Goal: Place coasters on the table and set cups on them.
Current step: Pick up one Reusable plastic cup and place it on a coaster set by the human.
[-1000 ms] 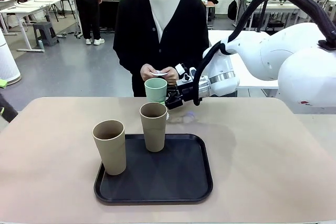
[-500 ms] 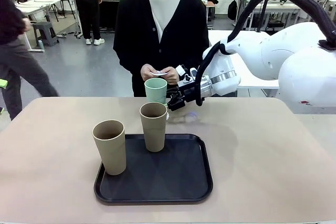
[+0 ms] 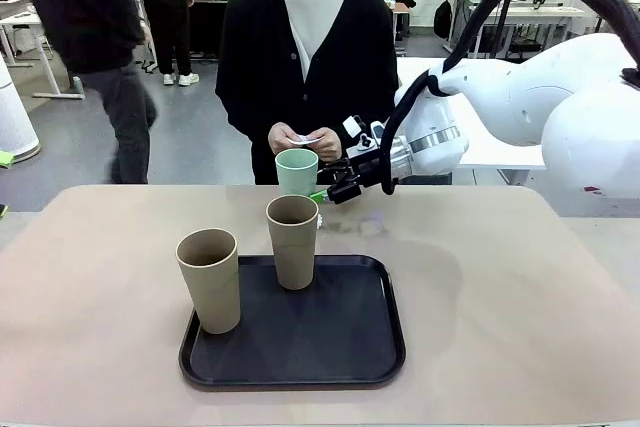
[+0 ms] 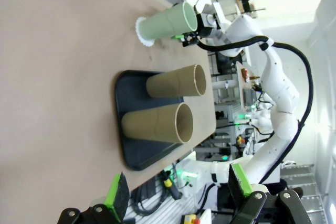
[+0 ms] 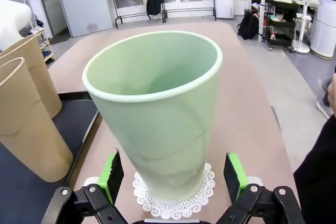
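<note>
Right wrist view looks straight along my right hand (image 5: 172, 176) at the mint green cup (image 5: 157, 114), which stands upright on a white scalloped coaster (image 5: 157, 203) on the beige surface (image 5: 241, 103). My right hand is open: its green pads (image 5: 233, 174) sit wide on either side of the cup's lower part, and I can see a gap between that pad and the cup wall, so nothing is gripped. From the front view, the right hand (image 3: 335, 190) hangs just beside this cup (image 3: 296, 172) near the far edge of the surface (image 3: 520, 297). Behind it, the person's hands (image 3: 322, 142) hold something thin and white that I cannot make out. Two tan cups stand upright on the black tray (image 3: 380, 347) nearer to me, one at its far side (image 3: 292, 242) and one at its left front (image 3: 210, 282). My left hand (image 4: 177, 190) is also open and empty, well apart from the tray, with the green cup (image 4: 168, 22) and its coaster (image 4: 142, 30) beyond the tan pair.
</note>
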